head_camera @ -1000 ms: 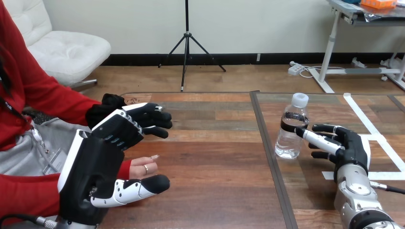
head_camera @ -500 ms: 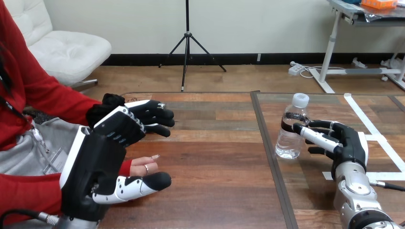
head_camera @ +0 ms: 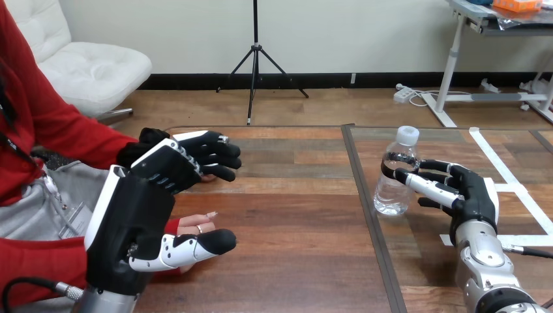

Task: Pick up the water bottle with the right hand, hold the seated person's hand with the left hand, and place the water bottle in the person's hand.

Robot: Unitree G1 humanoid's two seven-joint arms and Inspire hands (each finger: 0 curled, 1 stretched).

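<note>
The clear plastic water bottle with a white cap (head_camera: 393, 189) stands upright on the brown wooden table (head_camera: 293, 215) at about 3 o'clock from the view's centre, on the robot's right side, within easy reach of the arm meant to lift it. The black-and-white right hand (head_camera: 466, 195) comes in from the bottle's 4 o'clock. Its fingers (head_camera: 435, 165) wrap round the upper body and the thumb is laid against the near side, but the hand is now opening rather than closing on the bottle. The bottle's base rests on the table, so the lift is not yet made. At 8 o'clock the left hand (head_camera: 134, 215) is released, with fingers reaching out toward 3 o'clock and the thumb stretched toward 3 o'clock. The person's bare hand (head_camera: 195, 225) lies palm up between that thumb and the fingers, offered as the place to receive the bottle. Nothing is curled round it, and I cannot tell whether the two touch. The left hand seems set to close and steady it.
</note>
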